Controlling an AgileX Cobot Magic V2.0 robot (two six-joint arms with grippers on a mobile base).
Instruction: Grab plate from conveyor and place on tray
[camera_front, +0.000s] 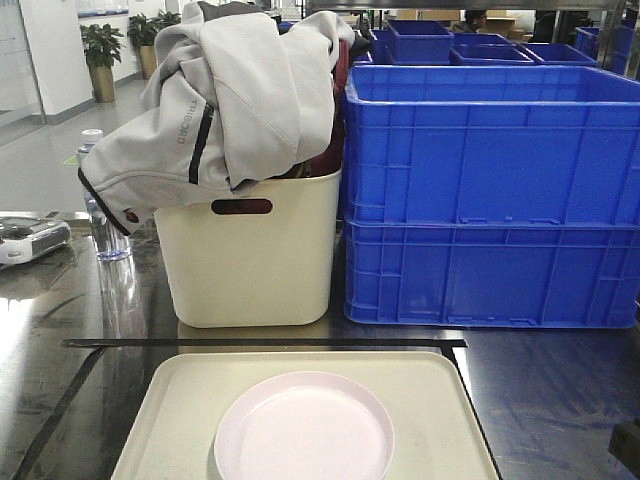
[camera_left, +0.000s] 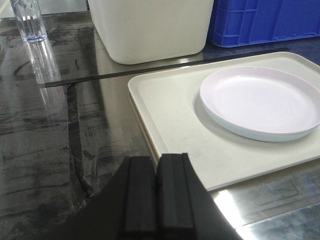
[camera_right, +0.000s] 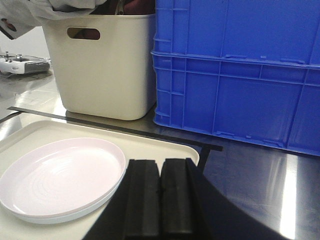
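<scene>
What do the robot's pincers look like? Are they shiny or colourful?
Not colourful. Both are plain black and matte. The left pincer has two blocky, flat-fronted fingers with squared tops, rising from a wide black base that flares outward. The right pincer looks the same: two chunky black fingers on a broad curved base. No cables, stickers or markings show on either one.

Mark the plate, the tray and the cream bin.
pale pink plate (camera_front: 303, 430), front view, centre of its flat well
cream tray (camera_left: 170, 117), left wrist view, bare floor left of the plate
cream bin (camera_right: 107, 75), right wrist view, front wall below the handle slot
</scene>
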